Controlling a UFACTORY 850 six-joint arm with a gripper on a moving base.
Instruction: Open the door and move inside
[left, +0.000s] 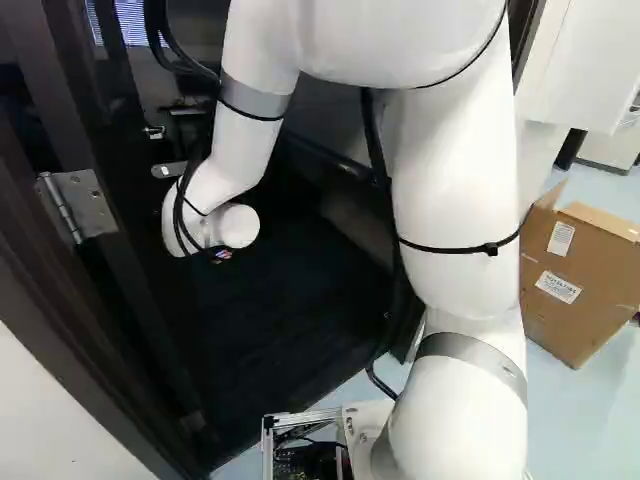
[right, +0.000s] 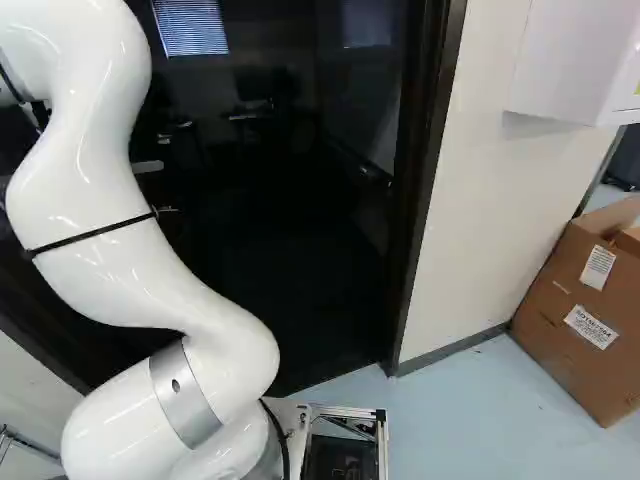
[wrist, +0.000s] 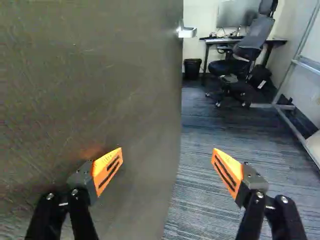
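Note:
The dark door (wrist: 100, 65) stands open, its flat face broad in the wrist view and its handle (wrist: 187, 32) jutting past the free edge. The gripper (wrist: 167, 162) is open: one orange-padded finger lies close over the door's face, the other over the carpet beyond the edge. Nothing is gripped. In the left base view the arm's wrist (left: 205, 210) reaches into the doorway, hiding the gripper; a hinge (left: 78, 205) shows left of it. The door frame's right post (right: 425, 190) rises at the doorway's right in the right base view.
Inside are carpet (wrist: 200, 175), an office chair (wrist: 250, 47), a desk, a black bin (wrist: 192, 68) and a metal-framed board (wrist: 300, 65) along one side. Outside, right of the doorway, are a pale wall (right: 500, 200), a cardboard box (right: 575, 310) and a white wall cabinet (right: 570, 60).

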